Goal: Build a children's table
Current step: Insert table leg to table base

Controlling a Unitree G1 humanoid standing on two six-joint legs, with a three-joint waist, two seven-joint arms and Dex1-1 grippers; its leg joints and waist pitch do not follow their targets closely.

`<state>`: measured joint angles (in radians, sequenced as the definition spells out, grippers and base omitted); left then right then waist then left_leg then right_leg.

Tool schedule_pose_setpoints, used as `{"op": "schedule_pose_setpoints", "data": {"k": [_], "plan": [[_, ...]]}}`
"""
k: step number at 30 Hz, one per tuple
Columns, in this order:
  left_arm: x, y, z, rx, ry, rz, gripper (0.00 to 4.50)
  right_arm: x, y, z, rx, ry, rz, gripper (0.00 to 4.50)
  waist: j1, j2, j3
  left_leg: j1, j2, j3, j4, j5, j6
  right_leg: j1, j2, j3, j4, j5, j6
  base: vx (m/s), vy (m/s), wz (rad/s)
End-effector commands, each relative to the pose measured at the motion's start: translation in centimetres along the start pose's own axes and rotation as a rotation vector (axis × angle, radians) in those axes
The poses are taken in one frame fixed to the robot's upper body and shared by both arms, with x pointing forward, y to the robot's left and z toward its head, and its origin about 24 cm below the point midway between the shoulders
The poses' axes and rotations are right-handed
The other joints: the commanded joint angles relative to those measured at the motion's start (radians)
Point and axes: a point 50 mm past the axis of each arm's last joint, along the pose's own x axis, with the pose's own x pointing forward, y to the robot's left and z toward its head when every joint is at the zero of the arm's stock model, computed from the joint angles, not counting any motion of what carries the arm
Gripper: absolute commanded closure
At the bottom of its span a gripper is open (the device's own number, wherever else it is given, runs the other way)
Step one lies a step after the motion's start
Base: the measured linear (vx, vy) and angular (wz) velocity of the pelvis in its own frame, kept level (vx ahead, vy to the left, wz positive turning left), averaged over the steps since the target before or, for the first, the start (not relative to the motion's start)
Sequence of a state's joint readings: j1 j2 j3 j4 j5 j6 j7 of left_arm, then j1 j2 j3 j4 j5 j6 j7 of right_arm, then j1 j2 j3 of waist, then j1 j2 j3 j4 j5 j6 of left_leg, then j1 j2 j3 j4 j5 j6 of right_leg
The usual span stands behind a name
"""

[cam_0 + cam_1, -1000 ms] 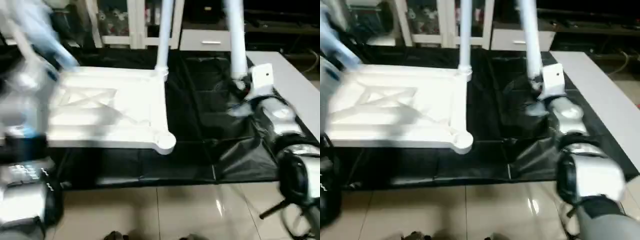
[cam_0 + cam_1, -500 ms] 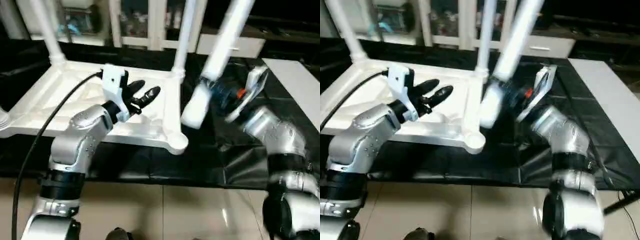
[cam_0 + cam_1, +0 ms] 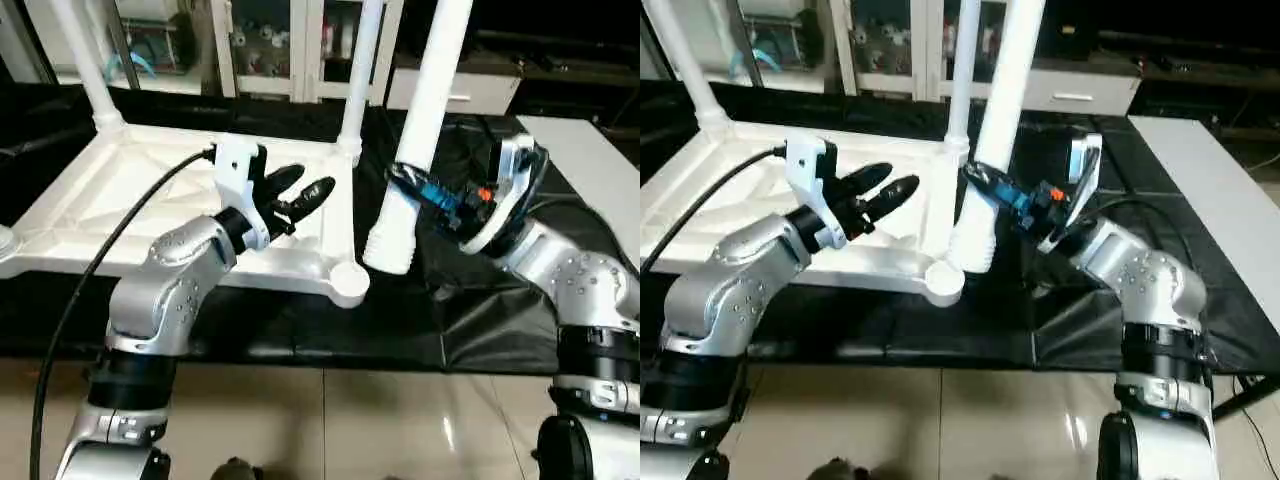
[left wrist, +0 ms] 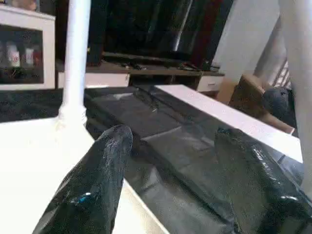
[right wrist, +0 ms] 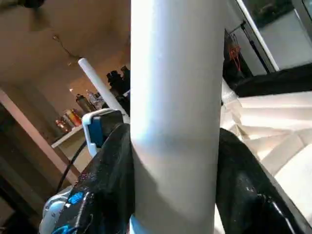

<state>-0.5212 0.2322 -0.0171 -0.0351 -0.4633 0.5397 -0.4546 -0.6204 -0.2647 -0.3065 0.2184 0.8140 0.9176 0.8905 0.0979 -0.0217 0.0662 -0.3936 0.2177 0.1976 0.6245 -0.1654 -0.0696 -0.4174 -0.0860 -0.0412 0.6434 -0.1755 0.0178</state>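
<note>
The children's table top (image 3: 150, 190) lies ribbed side up on the black-draped work table. Two white legs stand in its far corner sockets, one on the left (image 3: 85, 60) and one on the right (image 3: 362, 70). My right gripper (image 3: 412, 188) is shut on a third leg (image 3: 432, 90), held nearly upright. That leg's flared lower end (image 3: 388, 250) hangs just right of and above the bare near-right corner socket (image 3: 348, 283). In the right wrist view the leg (image 5: 175, 97) stands between both fingers (image 5: 109, 175). My left gripper (image 3: 308, 182) is open over the top's right part, holding nothing (image 4: 173, 136).
A white cabinet (image 3: 270, 50) stands behind the work table. A white board (image 3: 590, 160) lies at the right. A black cable (image 3: 110, 250) runs from my left wrist across the top. Another bare socket (image 3: 5, 242) sits at the near-left corner. Tiled floor (image 3: 330, 420) is below.
The held leg has moved left to beside the near-right socket. My left arm was already in view at the left edge and has since swung right and lowered over the top.
</note>
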Motion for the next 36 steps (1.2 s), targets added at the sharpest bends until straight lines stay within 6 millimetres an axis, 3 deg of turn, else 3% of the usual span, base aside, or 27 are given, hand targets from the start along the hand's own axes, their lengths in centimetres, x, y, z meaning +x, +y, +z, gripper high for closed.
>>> {"op": "schedule_pose_setpoints", "data": {"k": [1,9,12,14,18,23,24,26,27,32,33,34,36], "plan": [[0.2,-0.5,0.3,0.008,-0.002,-0.014,1.42,0.1,0.6,0.6,-0.013,-0.011,0.018,2.68,-0.002,-0.001,-0.08,0.025,0.005,-0.011,-0.083,-0.247,-0.06,0.037,-0.036,0.024,-0.092,-0.301,-0.143,0.0,0.0,0.0],[0.6,-1.0,1.1,-0.074,-0.048,-0.05,1.42,0.3,0.8,0.1,-0.024,0.023,0.003,2.68,-0.004,0.002,-0.083,0.024,0.004,-0.008,-0.081,-0.193,-0.051,0.043,-0.034,0.025,-0.082,-0.198,-0.177,0.0,0.0,0.0],[0.9,-1.5,2.0,-0.198,-0.111,-0.082,1.24,0.8,0.2,-0.4,-0.144,0.079,-0.096,2.68,-0.003,0.0,-0.083,0.021,0.003,-0.006,-0.079,-0.186,-0.058,0.045,-0.035,0.025,-0.081,-0.182,-0.192,0.0,0.0,0.0],[1.4,-1.6,2.8,-0.301,-0.147,-0.074,1.06,1.4,-0.4,-1.2,-0.292,0.162,-0.188,2.68,-0.004,0.001,-0.079,0.023,0.003,-0.007,-0.08,-0.216,-0.072,0.044,-0.037,0.026,-0.087,-0.223,-0.184,0.0,0.0,0.0],[2.0,-2.0,3.5,-0.357,-0.176,-0.079,0.86,2.3,-0.2,-1.9,-0.368,0.196,-0.196,2.68,-0.006,-0.001,-0.078,0.023,0.001,-0.009,-0.081,-0.244,-0.064,0.044,-0.036,0.026,-0.094,-0.278,-0.158,0.0,0.0,0.0],[3.0,-2.2,3.9,-0.384,-0.185,-0.068,0.39,3.6,0.6,-2.6,-0.469,0.242,-0.181,2.68,-0.007,0.003,-0.079,0.022,0.002,-0.014,-0.084,-0.231,-0.05,0.045,-0.033,0.026,-0.093,-0.241,-0.142,0.0,0.0,0.0],[3.1,-2.1,3.6,-0.386,-0.167,-0.056,0.39,3.7,0.6,-2.8,-0.506,0.261,-0.186,2.68,-0.007,0.009,-0.08,0.023,0.002,-0.014,-0.084,-0.229,-0.048,0.045,-0.033,0.026,-0.091,-0.225,-0.147,0.0,0.0,0.0],[3.3,-2.2,3.4,-0.387,-0.149,-0.047,0.17,3.8,0.7,-3.0,-0.531,0.274,-0.187,2.68,-0.009,0.004,-0.08,0.021,0.0,-0.012,-0.083,-0.223,-0.046,0.047,-0.032,0.026,-0.091,-0.203,-0.153,0.0,0.0,0.0],[3.5,-2.1,3.1,-0.387,-0.133,-0.029,0.17,3.9,0.7,-3.1,-0.594,0.298,-0.2,2.68,-0.009,0.012,-0.082,0.023,0.001,-0.014,-0.083,-0.217,-0.045,0.047,-0.032,0.026,-0.088,-0.189,-0.158,0.0,0.0,0.0],[3.9,-1.9,3.1,-0.411,-0.133,0.007,0.17,4.3,0.5,-3.8,-0.768,0.36,-0.253,2.68,-0.009,0.011,-0.083,0.023,0.0,-0.012,-0.08,-0.196,-0.048,0.049,-0.03,0.025,-0.087,-0.127,-0.173,0.0,0.0,0.0],[3.9,-1.9,3.3,-0.416,-0.147,0.0,0.17,4.4,0.5,-3.7,-0.814,0.357,-0.285,2.68,-0.009,0.015,-0.085,0.022,0.0,-0.013,-0.08,-0.194,-0.047,0.051,-0.032,0.025,-0.084,-0.117,-0.182,0.0,0.0,0.0],[3.9,-1.9,3.4,-0.417,-0.151,-0.003,0.47,4.5,0.4,-3.6,-0.828,0.354,-0.296,2.68,-0.01,0.014,-0.085,0.022,-0.001,-0.013,-0.08,-0.191,-0.045,0.051,-0.031,0.025,-0.083,-0.109,-0.184,0.0,0.0,0.0],[3.9,-1.9,3.6,-0.435,-0.161,-0.002,0.54,4.7,0.5,-3.5,-0.868,0.346,-0.308,2.68,-0.01,0.013,-0.084,0.022,-0.001,-0.012,-0.08,-0.198,-0.042,0.051,-0.03,0.025,-0.082,-0.105,-0.191,0.0,0.0,0.0]]}}
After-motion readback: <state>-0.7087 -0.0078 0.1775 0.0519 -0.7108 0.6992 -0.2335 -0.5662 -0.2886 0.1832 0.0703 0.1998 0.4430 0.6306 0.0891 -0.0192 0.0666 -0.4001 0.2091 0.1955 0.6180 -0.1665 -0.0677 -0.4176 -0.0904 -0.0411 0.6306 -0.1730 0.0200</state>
